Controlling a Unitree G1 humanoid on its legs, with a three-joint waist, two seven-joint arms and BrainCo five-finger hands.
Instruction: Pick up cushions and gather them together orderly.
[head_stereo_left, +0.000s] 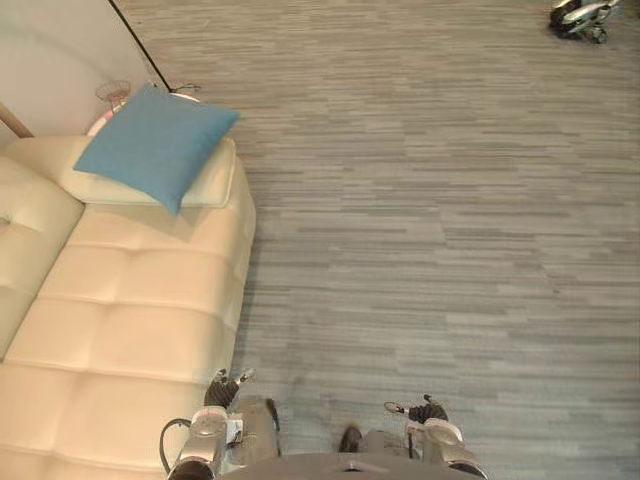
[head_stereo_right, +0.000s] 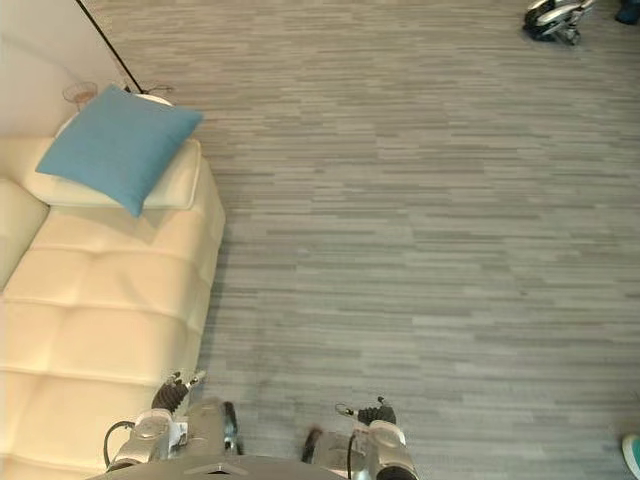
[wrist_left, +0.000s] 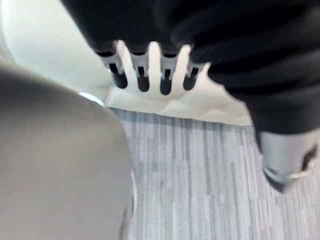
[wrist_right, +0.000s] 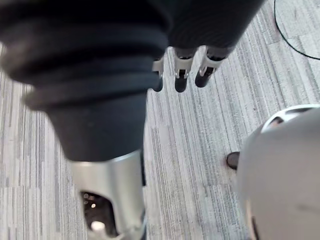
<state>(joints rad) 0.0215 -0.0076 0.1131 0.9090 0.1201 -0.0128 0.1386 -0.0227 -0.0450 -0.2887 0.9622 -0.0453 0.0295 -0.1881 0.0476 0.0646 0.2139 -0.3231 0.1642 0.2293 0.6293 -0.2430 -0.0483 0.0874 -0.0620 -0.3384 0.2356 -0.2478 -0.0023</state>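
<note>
At the far end of the cream sofa (head_stereo_left: 140, 330), the blue cushion (head_stereo_left: 155, 145) lies askew on the cream armrest. Beside the sofa's near corner the left robot hand (head_stereo_left: 222, 390) hangs straight-fingered and empty. The right robot hand (head_stereo_left: 428, 410), over the floor (head_stereo_left: 420, 220), is equally slack and holds nothing.

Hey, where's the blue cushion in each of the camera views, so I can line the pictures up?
Left eye view: blue cushion upper left, lying on the cream armrest at the far end of the sofa.
Right eye view: same place, upper left, closer to the picture's left edge.
Left wrist view: sofa edge above grey floor.
Right wrist view: striped grey floor.
Shared landmark: the cream sofa.
</note>
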